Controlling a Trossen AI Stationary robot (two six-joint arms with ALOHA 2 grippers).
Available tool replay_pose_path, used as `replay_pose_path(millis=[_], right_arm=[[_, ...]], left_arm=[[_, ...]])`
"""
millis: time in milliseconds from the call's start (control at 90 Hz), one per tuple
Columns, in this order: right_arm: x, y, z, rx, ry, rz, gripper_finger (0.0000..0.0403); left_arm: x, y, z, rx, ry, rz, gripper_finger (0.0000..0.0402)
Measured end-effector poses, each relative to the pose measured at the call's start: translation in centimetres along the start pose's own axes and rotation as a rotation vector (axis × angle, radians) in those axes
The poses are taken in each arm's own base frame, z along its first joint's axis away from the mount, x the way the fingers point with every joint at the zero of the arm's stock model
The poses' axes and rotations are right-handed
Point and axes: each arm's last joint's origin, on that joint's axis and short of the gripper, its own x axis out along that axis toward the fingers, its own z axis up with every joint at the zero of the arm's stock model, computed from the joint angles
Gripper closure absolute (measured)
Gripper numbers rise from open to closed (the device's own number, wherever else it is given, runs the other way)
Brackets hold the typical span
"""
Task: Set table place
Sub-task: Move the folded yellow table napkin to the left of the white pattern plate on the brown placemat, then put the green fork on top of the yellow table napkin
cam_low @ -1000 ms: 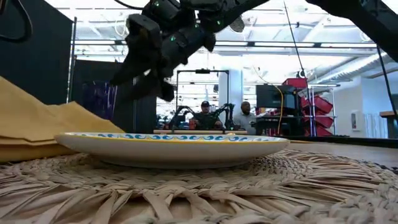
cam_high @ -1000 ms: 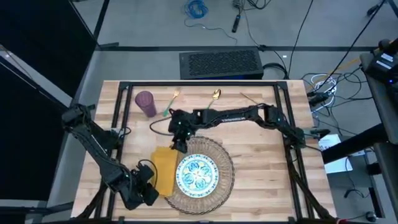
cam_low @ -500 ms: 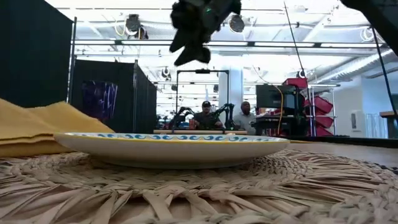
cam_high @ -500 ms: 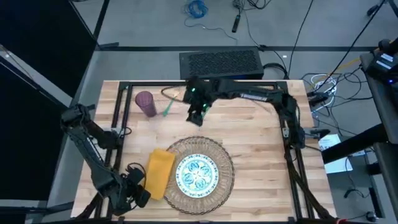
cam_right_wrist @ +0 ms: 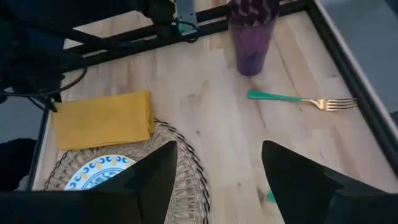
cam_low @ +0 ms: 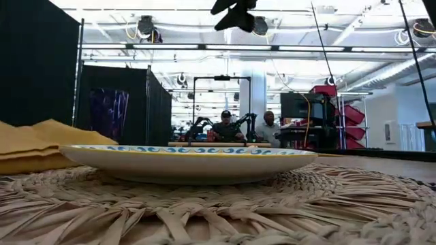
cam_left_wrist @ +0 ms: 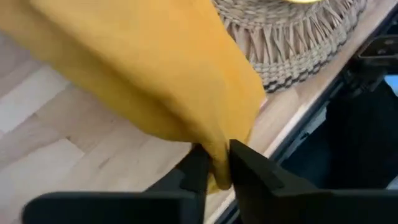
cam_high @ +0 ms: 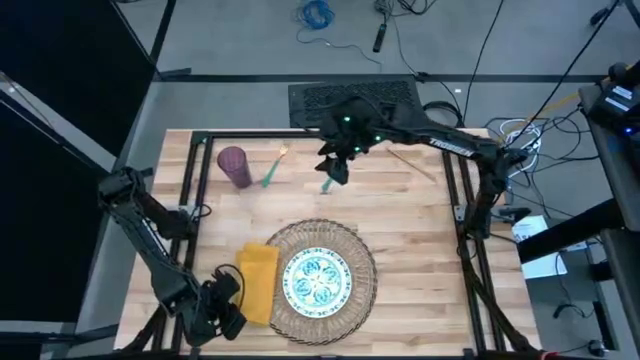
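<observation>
at seven o'clock on the table (cam_high: 420, 250) the left gripper (cam_left_wrist: 214, 171) pinches the near edge of the yellow napkin (cam_high: 260, 282), likely to square it beside the plate (cam_high: 317, 280) on the wicker mat (cam_high: 362, 262). the purple cup (cam_high: 234, 166) and fork (cam_high: 274, 167) wait at eleven o'clock. at twelve o'clock the right gripper (cam_high: 335, 168) hangs spread and empty above the spoon (cam_high: 327, 186), probably drawing back to the right.

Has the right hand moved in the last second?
Yes. The right hand has gone from the mat's rim toward the table's far edge, above the spoon.
</observation>
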Motion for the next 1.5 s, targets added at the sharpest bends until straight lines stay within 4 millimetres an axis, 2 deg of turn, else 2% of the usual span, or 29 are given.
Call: replay_pose_path(millis=[144, 267, 478, 600, 711, 800, 978, 1111, 1200, 1289, 1389, 1500], right_arm=[[-1.2, -0.1, -0.2, -0.004, 0.003, -0.012, 0.0183], [-1.6, -0.6, -0.3, 0.005, 0.013, -0.027, 0.0183], [-2.3, -1.8, -0.6, 0.032, 0.03, -0.067, 0.0183], [-2.8, -2.5, -1.0, 0.047, 0.059, -0.082, 0.0183], [-4.6, -3.3, -1.2, 0.072, 0.05, -0.111, 0.0183], [-7.0, -3.4, -1.5, 0.085, 0.022, -0.134, 0.0183], [-12.3, -2.5, -2.9, 0.116, -0.019, -0.16, 0.0183], [-15.2, -1.1, -4.3, 0.134, -0.004, -0.156, 0.0183], [-16.5, -0.3, -5.4, 0.143, 0.044, -0.15, 0.0183], [-17.8, 0.2, -6.5, 0.15, 0.077, -0.214, 0.0183], [-19.3, 0.7, -7.3, 0.153, 0.065, -0.313, 0.0183], [-21.1, 1.2, -8.1, 0.139, 0.027, -0.369, 0.0183]], left_arm=[[0.0, 0.0, 0.0, -0.03, 0.068, 0.018, 0.0277], [-0.1, 0.5, 0.2, -0.06, 0.191, 0.118, 0.0253], [-1.2, 0.8, 0.3, -0.064, 0.258, 0.129, 0.0246], [-2.3, 0.7, 1.4, -0.023, 0.157, 0.065, 0.0248], [-3.5, 0.9, 3.5, 0.027, 0.009, 0.025, 0.0248], [-4.9, 1.0, 5.8, 0.088, -0.11, -0.015, 0.0248], [-8.7, 0.3, 10.8, 0.275, -0.406, -0.099, 0.0248], [-11.0, -0.5, 14.9, 0.392, -0.607, -0.115, 0.0249], [-12.3, -0.6, 17.7, 0.413, -0.709, -0.078, 0.0249], [-13.2, 0.1, 20.2, 0.409, -0.774, 0.01, 0.0249], [-14.6, 2.0, 22.5, 0.372, -0.772, 0.182, 0.0249], [-16.5, 4.0, 24.1, 0.293, -0.739, 0.329, 0.0249]])
